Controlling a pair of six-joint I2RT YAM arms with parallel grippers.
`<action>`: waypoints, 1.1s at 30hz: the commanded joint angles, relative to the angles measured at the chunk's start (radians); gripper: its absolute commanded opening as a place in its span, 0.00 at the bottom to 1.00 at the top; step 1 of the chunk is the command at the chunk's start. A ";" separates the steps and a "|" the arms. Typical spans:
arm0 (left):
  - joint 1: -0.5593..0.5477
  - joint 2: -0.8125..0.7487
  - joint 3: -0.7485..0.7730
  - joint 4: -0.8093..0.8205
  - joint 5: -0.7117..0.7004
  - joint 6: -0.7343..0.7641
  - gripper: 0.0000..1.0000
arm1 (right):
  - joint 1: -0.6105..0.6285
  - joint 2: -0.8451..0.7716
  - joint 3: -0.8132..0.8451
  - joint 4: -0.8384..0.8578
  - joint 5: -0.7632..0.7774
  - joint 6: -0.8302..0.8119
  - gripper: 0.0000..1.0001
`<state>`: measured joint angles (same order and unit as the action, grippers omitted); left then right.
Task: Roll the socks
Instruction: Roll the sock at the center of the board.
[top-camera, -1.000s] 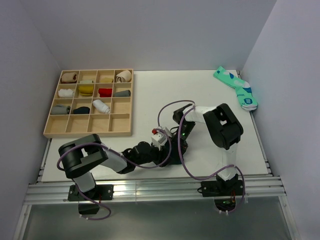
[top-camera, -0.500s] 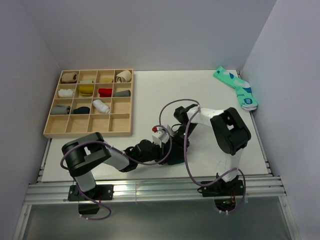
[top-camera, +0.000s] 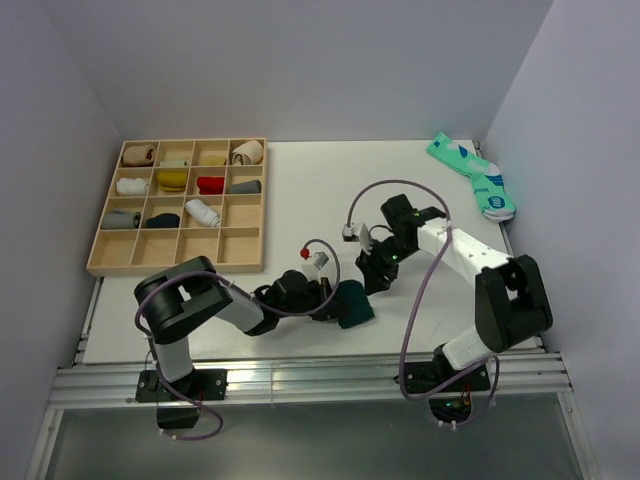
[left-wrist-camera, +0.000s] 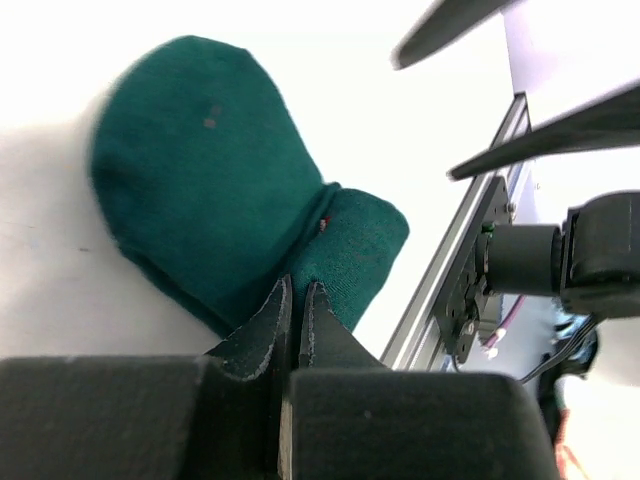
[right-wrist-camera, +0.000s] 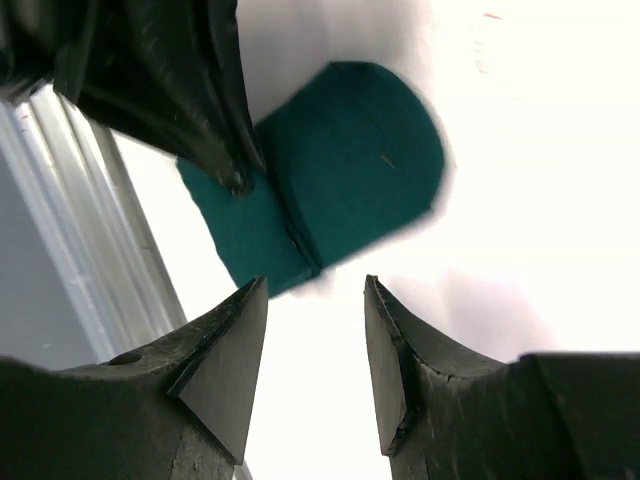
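Note:
The dark green sock (top-camera: 353, 304) lies as a folded bundle near the table's front edge. It also shows in the left wrist view (left-wrist-camera: 210, 170) and the right wrist view (right-wrist-camera: 345, 170). My left gripper (top-camera: 331, 300) lies low on the table, its jaws closed on the bundle's near fold (left-wrist-camera: 297, 292). My right gripper (top-camera: 374, 278) is open and empty (right-wrist-camera: 315, 290), raised a little behind and right of the bundle and not touching it. The white sock with black cuff stripes is not visible.
A wooden compartment tray (top-camera: 95, 262) with several rolled socks sits at the back left. A mint-green pair (top-camera: 475, 180) lies at the back right corner. The metal front rail (top-camera: 300, 380) runs just beyond the bundle.
My right gripper has let go, lifted off the bundle and swung back to the right. The green bundle, hidden under both grippers before, now shows. My left gripper stays on it.

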<state>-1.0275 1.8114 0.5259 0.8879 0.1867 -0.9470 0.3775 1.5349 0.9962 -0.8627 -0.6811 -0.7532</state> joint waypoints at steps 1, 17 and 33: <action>0.029 0.065 0.000 -0.268 0.020 -0.025 0.00 | -0.037 -0.102 -0.039 0.042 0.015 -0.041 0.51; 0.078 0.127 0.215 -0.642 0.148 -0.030 0.00 | 0.050 -0.346 -0.281 0.142 0.106 -0.218 0.52; 0.121 0.198 0.306 -0.696 0.217 -0.006 0.00 | 0.224 -0.489 -0.453 0.326 0.229 -0.230 0.54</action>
<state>-0.9089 1.9305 0.8551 0.3893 0.4820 -1.0332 0.5861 1.0740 0.5484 -0.5915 -0.4519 -0.9707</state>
